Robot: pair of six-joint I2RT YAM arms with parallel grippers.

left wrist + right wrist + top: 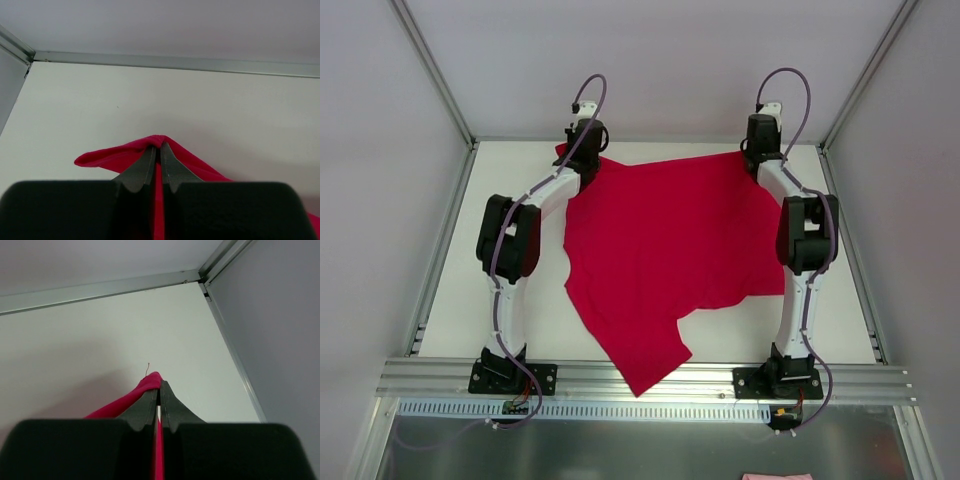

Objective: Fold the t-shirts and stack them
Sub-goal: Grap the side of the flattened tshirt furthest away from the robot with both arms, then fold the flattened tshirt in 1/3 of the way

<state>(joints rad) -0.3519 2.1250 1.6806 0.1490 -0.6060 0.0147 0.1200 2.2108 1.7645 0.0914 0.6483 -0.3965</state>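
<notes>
One crimson-red t-shirt (pixel 660 260) lies spread over the white table, its near corner hanging over the front rail. My left gripper (pixel 582 150) is shut on the shirt's far left corner; in the left wrist view red fabric (pixel 117 154) bunches around the closed fingertips (pixel 159 146). At the far right corner my right gripper (pixel 760 158) is shut on the shirt's edge, and the right wrist view shows a pinch of red fabric (pixel 145 386) at the tips (pixel 159 383) with a loose thread sticking up.
The white table (pixel 450 300) is bounded by grey walls and aluminium posts on three sides. A metal rail (pixel 650 378) runs along the front by both arm bases. A scrap of pink cloth (pixel 775 476) shows at the bottom edge.
</notes>
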